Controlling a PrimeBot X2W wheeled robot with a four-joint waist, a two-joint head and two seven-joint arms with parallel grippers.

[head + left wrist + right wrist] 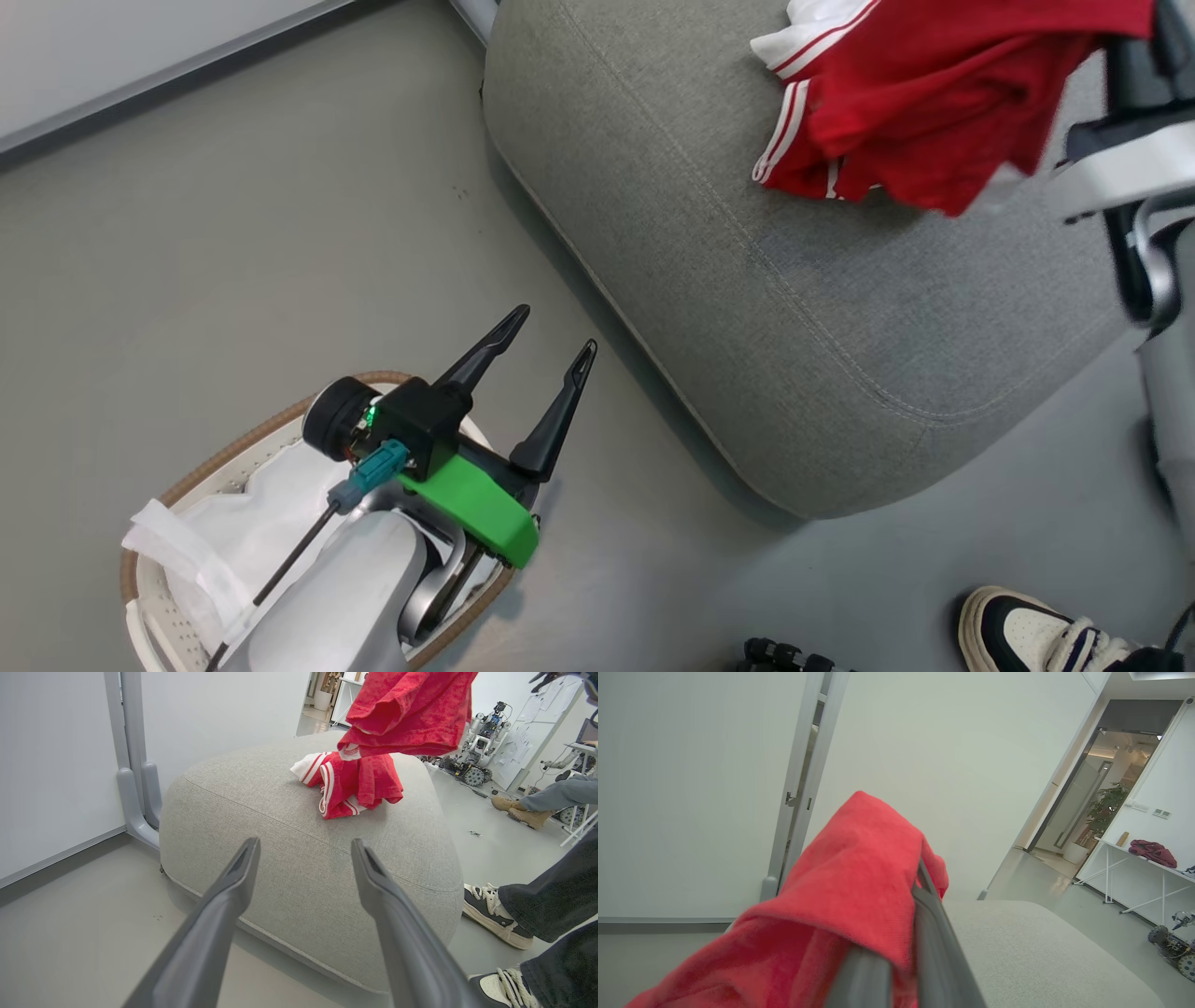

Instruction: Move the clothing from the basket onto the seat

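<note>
Bright red soft-fabric clothing with white stripe trim (355, 784) lies bunched on the large grey upholstered seat (747, 280). More of it hangs above, clamped in the tightly closed right pincer (917, 889). The left pincer (553, 331) gapes wide and empty beside the oval cream perforated basket with brown woven rim (233, 448).

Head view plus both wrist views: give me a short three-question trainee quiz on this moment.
1. True or false: the left gripper is open and holds nothing.
2. What is the right gripper shut on?
3. Fill in: the striped garment lies on the ___.
Key: 1 true; 2 a red garment; 3 seat.
</note>
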